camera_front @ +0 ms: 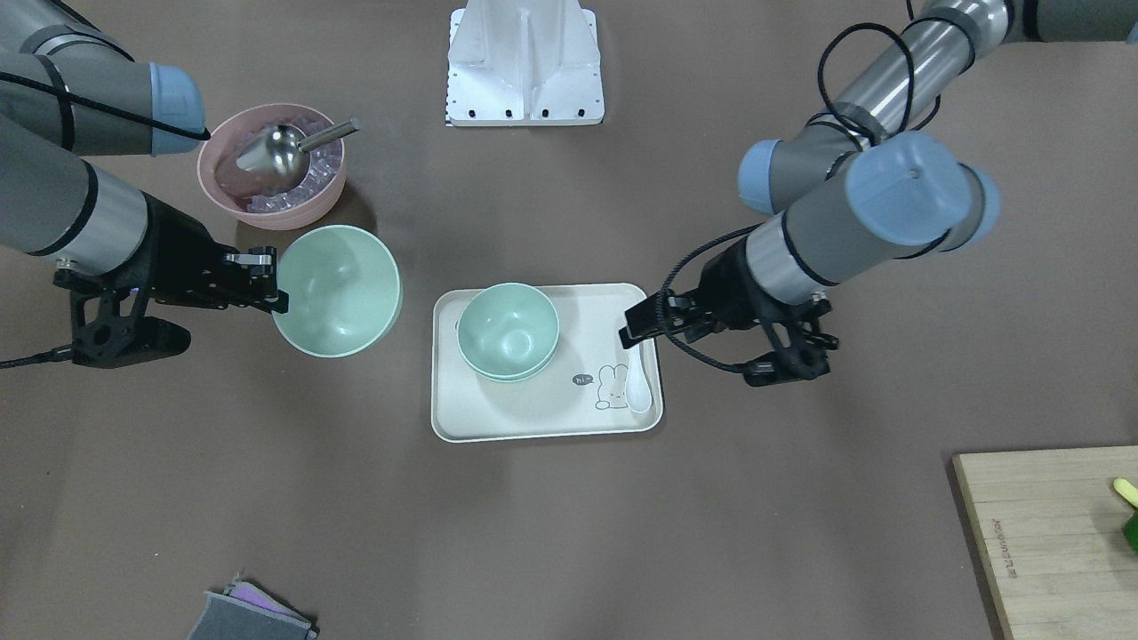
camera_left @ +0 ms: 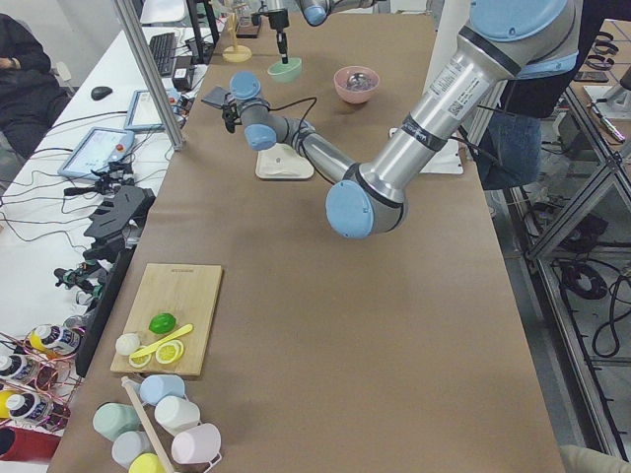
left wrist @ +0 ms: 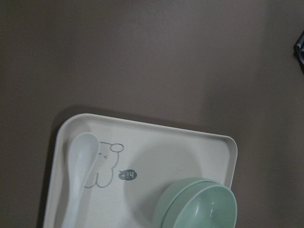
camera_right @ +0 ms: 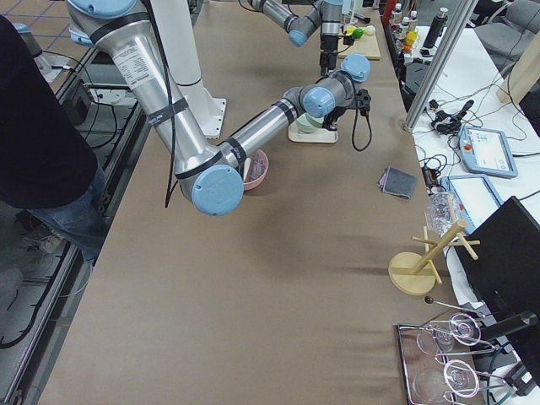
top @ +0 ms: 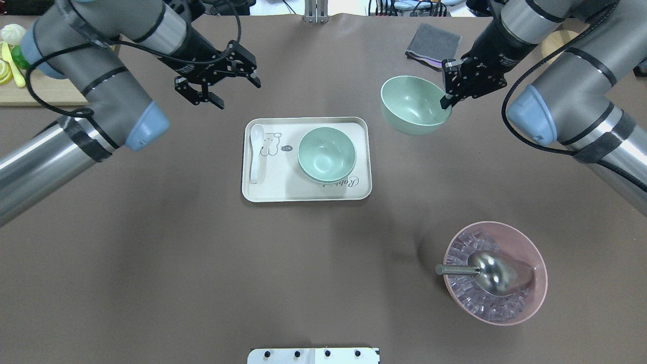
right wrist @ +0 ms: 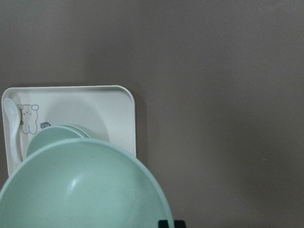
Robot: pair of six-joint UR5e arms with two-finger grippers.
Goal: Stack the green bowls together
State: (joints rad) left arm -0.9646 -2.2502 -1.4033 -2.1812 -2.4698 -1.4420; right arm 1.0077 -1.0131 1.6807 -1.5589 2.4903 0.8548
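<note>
Overhead exterior shows the right jaws closed on the rim of the held bowl [top: 412,103], at the side nearest the right arm. They carry it off the worktop [top: 151,253], just beside the right end of the tray [top: 283,182]. The nested pair [top: 327,154] of bowls sits on the tray toward that same end, and a white spoon [top: 255,151] lies along the opposite end. The left jaws hang wide open and empty beyond the spoon end of the tray, touching nothing.

The bowls look light, stiff and smooth, probably plastic. A pinch on the rim should carry one, though it may swing or slip in so narrow a grip. The rim looks the only sensible hold, since the rounded sides offer none.

Being round, a bowl has no long axis; what matters is where its mouth faces. The held bowl's mouth faces up and seems slightly tipped, while the nested pair faces straight up. The held bowl likely needs levelling and centring above the pair before release.
</note>
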